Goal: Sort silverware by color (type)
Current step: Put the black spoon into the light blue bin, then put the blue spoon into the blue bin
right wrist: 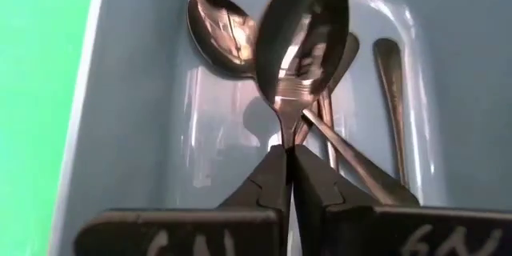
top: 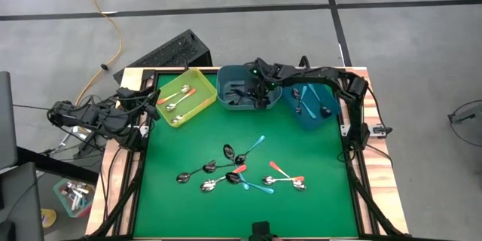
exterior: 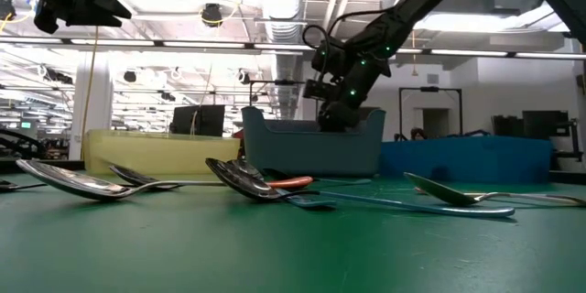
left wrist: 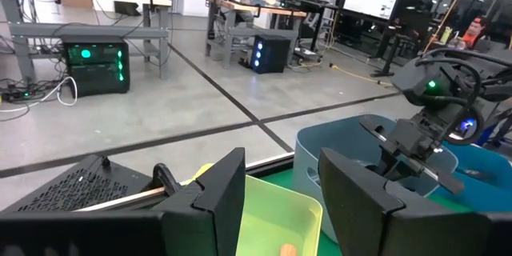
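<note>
1. Above the table, we see our right hand over the grey-blue middle bin; loose spoons lie close together.
2. Level view: right hand hangs inside that bin.
3. Left wrist: our left hand waits, fingers parted, empty.
4. Right wrist: fingers pinch a dark metal spoon, bowl pointing away, above the bin's spoons.

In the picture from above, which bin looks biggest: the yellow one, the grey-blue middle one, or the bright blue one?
Largest to smallest, high view:
1. grey-blue bin
2. and 3. yellow bin and bright blue bin: unsure, because the right arm covers part of the bright blue one.
</note>
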